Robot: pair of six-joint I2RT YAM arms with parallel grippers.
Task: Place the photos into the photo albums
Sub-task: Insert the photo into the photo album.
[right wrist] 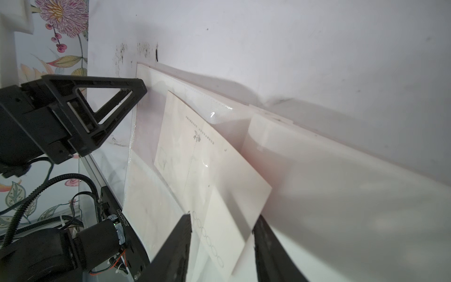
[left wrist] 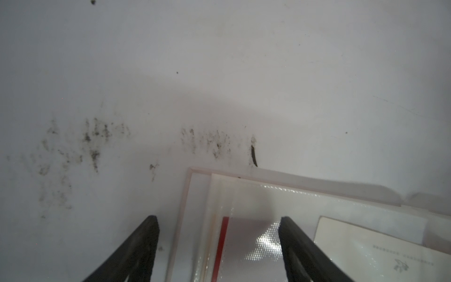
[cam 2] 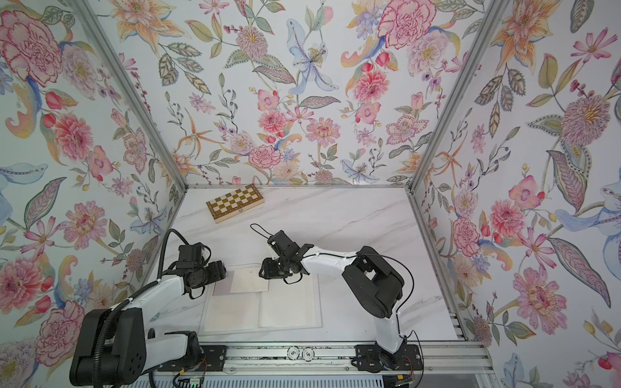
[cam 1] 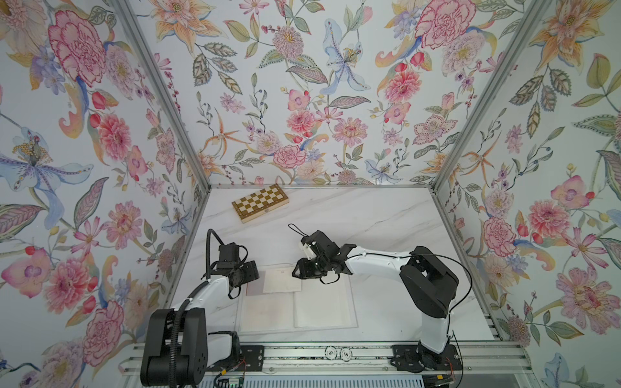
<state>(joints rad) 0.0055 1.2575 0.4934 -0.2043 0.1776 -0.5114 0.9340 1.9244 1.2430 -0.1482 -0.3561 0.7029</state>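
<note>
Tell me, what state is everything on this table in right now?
photo album: open, lying flat.
cream photo: partly inside a clear sleeve, one end sticking out.
red photo: under clear plastic, mostly hidden.
chessboard box: closed, lying flat.
left gripper: open, holding nothing.
right gripper: open, jaws either side of the cream photo's corner.

On the white marble bench (cam 1: 386, 215), the checkered wooden box (cam 1: 260, 202) lies behind the open cream album (cam 1: 322, 312), which bears a cream rectangular card (cam 1: 282, 279)
</note>
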